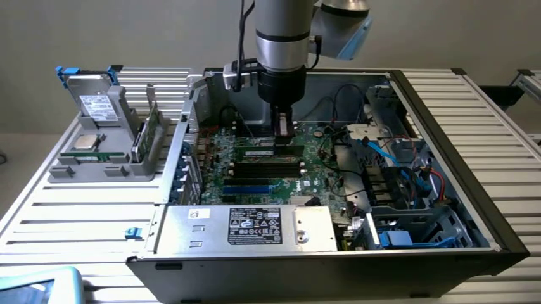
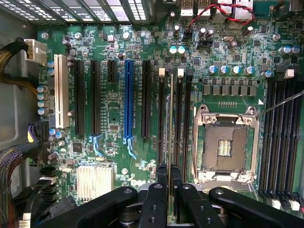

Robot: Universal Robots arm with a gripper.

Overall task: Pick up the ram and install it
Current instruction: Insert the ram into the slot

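The ram [image 2: 171, 118] is a thin green stick seen edge-on, running along the black memory slots [image 2: 184, 123] beside the empty processor socket [image 2: 223, 142]. My gripper [image 2: 170, 173] is shut on its near end, one black finger on each face. In the exterior view the gripper [image 1: 285, 136] reaches straight down into the open computer case [image 1: 439, 126]. The ram [image 1: 263, 151] lies under it, level, at the row of slots on the motherboard [image 1: 253, 183]. I cannot tell whether the stick is pressed fully into its slot.
A grey holder [image 1: 101, 166] at the exterior view's left carries a boxy drive [image 1: 100, 107], a square processor chip [image 1: 85, 140] and another green board [image 1: 149, 136]. A metal box with a label [image 1: 253, 227] sits at the case front. Cables [image 1: 397, 164] crowd the case's right side.
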